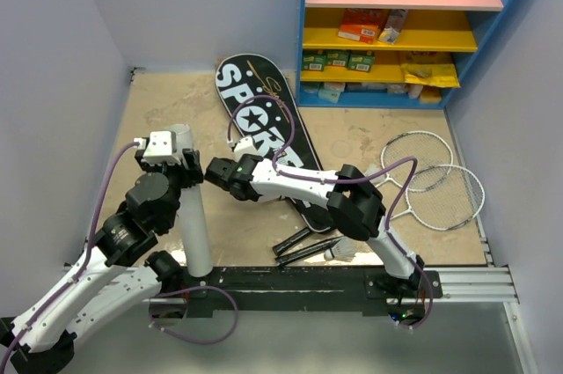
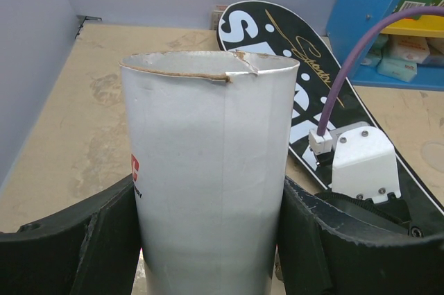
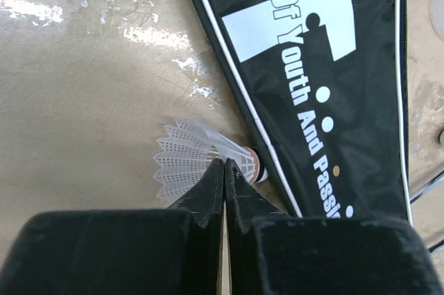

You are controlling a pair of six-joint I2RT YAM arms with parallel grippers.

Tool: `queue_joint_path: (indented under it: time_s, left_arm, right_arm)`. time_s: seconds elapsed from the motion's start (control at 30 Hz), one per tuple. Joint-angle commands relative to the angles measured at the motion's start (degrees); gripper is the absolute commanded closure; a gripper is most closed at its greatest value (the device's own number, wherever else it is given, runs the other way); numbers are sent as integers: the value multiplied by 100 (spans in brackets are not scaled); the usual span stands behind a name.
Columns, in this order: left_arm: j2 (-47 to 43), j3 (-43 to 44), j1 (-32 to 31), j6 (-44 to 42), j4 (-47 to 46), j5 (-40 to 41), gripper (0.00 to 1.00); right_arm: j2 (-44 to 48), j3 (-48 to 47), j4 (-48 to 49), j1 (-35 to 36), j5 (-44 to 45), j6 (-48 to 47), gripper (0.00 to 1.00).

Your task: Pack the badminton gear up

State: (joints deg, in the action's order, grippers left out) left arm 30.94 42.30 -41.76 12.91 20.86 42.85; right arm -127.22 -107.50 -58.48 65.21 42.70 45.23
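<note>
Tube (image 2: 208, 170) gripped by left jaws; right jaws closed at shuttlecock (image 3: 182, 159) on beige tabletop (image 1: 158, 119); lilac walls (image 1: 53, 57).

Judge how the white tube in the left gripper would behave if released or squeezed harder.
The white tube stands tall and narrow, so released it would probably tip, then roll, being round. Its open top rim looks like torn thin cardboard, so it is likely light and may dent if the left gripper squeezes harder.
</note>
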Motion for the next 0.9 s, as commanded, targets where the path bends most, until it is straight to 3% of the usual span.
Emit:
queue_joint_path:
  time_s: [0.0,0.23,0.53,0.73,0.87]
  left_arm:
    - [-70,208,27,54,-232,74,96]
    - [44,191,27,-60,-328,-153,98]
    - [553,129,36,-570,-1012,-1577,100]
    - [1194,453,54,-947,-1269,-2183,100]
    - [1625,568,45,-1115,-1593,-3113,100]
  right_arm:
    - [83,-166,-278,9,424,179,100]
    - [1031,308,125,9,257,74,100]
    - [2402,801,591,-157,186,-242,100]
    - [3422,1547,1328,-745,-85,-541,100]
    - [4204,2119,1874,-1517,-472,-823,100]
